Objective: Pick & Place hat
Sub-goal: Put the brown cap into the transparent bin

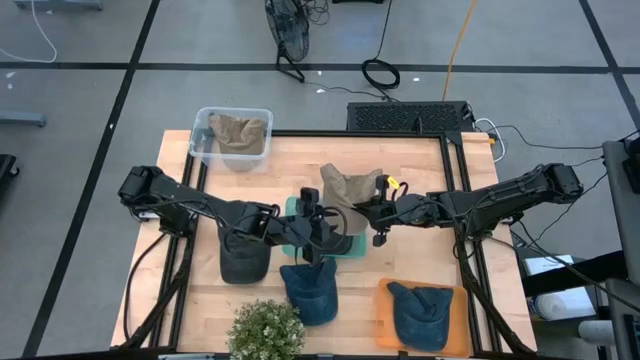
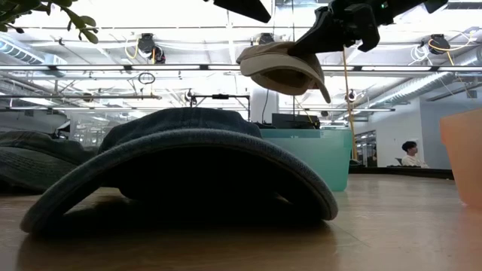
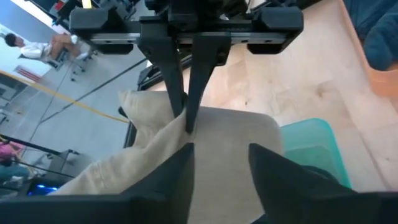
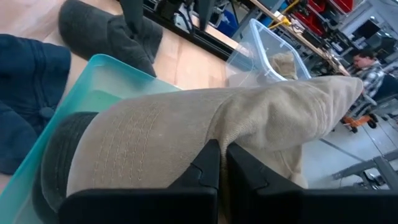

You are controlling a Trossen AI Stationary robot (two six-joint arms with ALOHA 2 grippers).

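At the near edge of the surface (image 1: 420,160) you have a potted plant (image 1: 266,331), a dark blue hat (image 1: 310,291) just beside it, and a second blue hat (image 1: 421,313) lying on an orange tray (image 1: 385,312). In the low view the dark blue hat fills the foreground.

One row back, a dark grey hat (image 1: 244,262) lies on the wood beside the teal tray (image 1: 291,208). The left tool (image 1: 322,226) sits over this tray; its fingers (image 3: 267,165) stand apart with nothing between them, a narrow-to-medium opening.

Just to its right, the right tool (image 1: 378,212) is clamped on the tan hat (image 1: 349,187). In the left wrist view you see its two thin fingers (image 3: 200,78) pinched together on the tan cloth. The low view shows the tan hat raised clear of the surface, above the teal tray, hanging from the tool with its brim tilted down.

At the far left corner of the surface, a clear plastic bin (image 1: 202,130) holds another tan hat (image 1: 239,133).

Beyond the surface, a person (image 2: 410,153) is visible in the room.
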